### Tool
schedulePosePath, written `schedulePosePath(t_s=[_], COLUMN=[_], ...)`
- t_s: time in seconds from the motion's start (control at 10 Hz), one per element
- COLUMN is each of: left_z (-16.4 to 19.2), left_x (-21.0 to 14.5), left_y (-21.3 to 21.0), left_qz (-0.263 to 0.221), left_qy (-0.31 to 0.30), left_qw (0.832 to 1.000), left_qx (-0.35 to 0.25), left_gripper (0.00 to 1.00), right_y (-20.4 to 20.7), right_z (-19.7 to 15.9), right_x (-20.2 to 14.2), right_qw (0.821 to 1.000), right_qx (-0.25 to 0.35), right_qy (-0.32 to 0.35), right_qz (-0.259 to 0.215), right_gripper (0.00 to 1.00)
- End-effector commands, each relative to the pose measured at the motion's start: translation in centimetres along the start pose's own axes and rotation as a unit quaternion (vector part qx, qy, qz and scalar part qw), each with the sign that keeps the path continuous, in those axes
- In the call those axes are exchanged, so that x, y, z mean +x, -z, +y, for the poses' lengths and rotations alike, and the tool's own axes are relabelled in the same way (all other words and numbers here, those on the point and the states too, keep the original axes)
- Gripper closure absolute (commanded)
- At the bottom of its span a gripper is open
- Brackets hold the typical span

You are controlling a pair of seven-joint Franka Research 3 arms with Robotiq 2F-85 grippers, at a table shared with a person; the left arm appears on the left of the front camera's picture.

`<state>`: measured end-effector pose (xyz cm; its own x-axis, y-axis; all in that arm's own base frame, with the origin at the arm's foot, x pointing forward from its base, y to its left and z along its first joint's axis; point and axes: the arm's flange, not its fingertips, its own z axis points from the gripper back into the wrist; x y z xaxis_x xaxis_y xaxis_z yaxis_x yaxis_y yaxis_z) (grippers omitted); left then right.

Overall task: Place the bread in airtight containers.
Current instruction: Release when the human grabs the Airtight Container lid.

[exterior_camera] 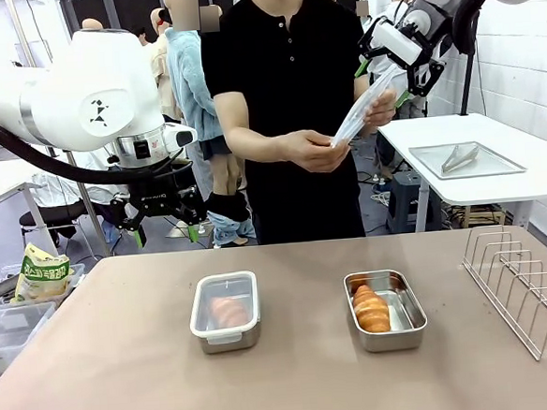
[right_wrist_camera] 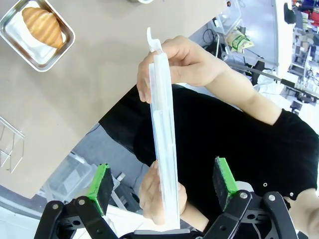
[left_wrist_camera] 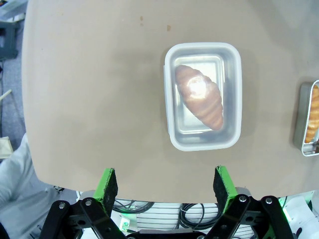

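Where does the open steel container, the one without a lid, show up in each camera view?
Front view: open container right of centre on the table, croissant inside.
Left wrist view: cut off at the right edge.
Right wrist view: top left corner.
Shared landmark: its croissant.

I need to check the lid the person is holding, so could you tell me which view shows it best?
The right wrist view: the lid stands edge-on between the open right gripper fingers, held by both hands. The front view shows it smaller.

open container (left_wrist_camera: pixel 310 119) cut by edge; lidded croissant (exterior_camera: pixel 228 311) hazy under lid
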<state>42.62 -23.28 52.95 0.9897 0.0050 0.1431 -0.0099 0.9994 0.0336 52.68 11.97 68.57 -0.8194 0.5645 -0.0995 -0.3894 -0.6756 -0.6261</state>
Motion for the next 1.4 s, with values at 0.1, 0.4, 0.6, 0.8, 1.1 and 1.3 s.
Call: schedulePosePath(t_s=[0.1,0.4,0.6,0.8,1.1,1.3], left_z=[0.25,0.25,0.25,0.25,0.25,0.25], left_x=[0.01,0.01,0.01,0.01,0.01,0.01], left_y=[-0.11,-0.11,-0.11,-0.11,-0.11,-0.11], left_qz=[0.0,0.0,0.0,0.0,0.0,0.0], left_qy=[-0.001,-0.001,-0.001,-0.001,-0.001,-0.001], left_qw=[1.0,1.0,1.0,1.0,1.0,1.0], left_qx=[-0.002,-0.002,-0.002,-0.002,-0.002,-0.002], left_gripper=[0.0,0.0,0.0,0.0,0.0,0.0], right_y=[-0.03,-0.03,-0.03,-0.03,-0.03,-0.03], right_z=[-0.02,-0.02,-0.02,-0.02,-0.02,-0.02], right_x=[0.03,0.03,0.03,0.03,0.03,0.03], right_qw=[1.0,1.0,1.0,1.0,1.0,1.0], right_qx=[-0.001,-0.001,-0.001,-0.001,-0.001,-0.001], right_qy=[0.0,0.0,0.0,0.0,0.0,0.0], right_qz=[0.001,0.001,0.001,0.001,0.001,0.001], right_gripper=[0.0,0.0,0.0,0.0,0.0,0.0])
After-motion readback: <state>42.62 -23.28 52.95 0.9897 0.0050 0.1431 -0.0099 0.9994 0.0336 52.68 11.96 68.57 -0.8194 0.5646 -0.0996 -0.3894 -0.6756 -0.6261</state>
